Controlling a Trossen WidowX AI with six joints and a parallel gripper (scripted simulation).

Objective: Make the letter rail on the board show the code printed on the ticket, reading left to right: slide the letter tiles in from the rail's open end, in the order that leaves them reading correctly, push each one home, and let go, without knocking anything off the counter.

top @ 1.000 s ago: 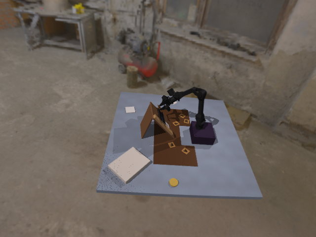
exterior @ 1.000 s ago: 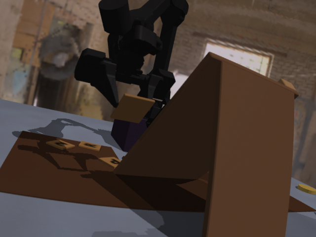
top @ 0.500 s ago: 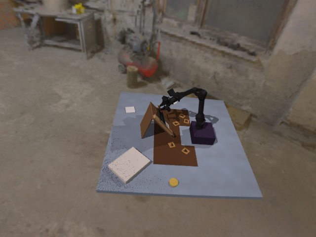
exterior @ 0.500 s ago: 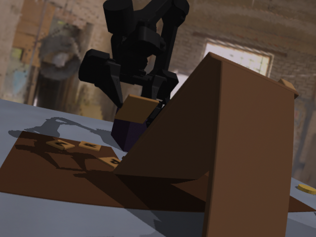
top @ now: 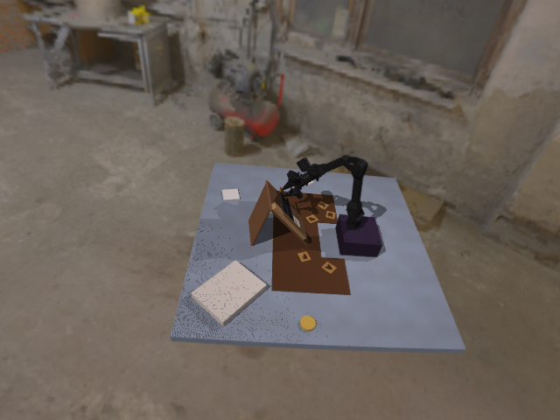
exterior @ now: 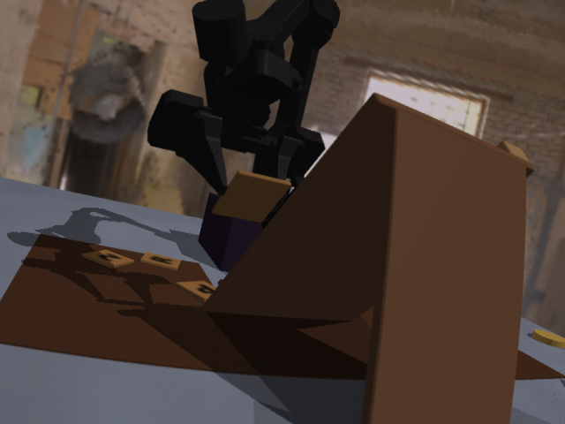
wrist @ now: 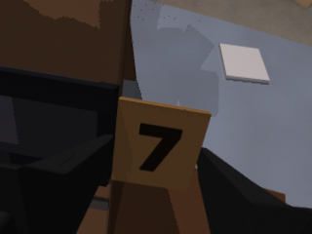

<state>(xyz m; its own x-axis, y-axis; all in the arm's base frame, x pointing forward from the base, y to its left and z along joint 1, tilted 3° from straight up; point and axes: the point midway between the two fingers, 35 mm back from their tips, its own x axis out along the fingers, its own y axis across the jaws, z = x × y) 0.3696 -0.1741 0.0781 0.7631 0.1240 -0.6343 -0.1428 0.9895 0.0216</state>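
A tan tile [wrist: 161,148] with a black 7, held by a black gripper [wrist: 151,168], beside a brown board [exterior: 410,228] on a dark brown mat [top: 311,276], grey-blue counter [top: 397,311], white ticket [wrist: 244,62], yellow disc [top: 308,322], dark purple base [top: 366,239]

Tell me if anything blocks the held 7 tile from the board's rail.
Nothing visible does. The gripper holds the 7 tile right at the upper end of the sloped board; the rail itself is mostly hidden.

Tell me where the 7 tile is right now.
The 7 tile sits centre of the wrist view, clamped in the end effector beside the sloped board.
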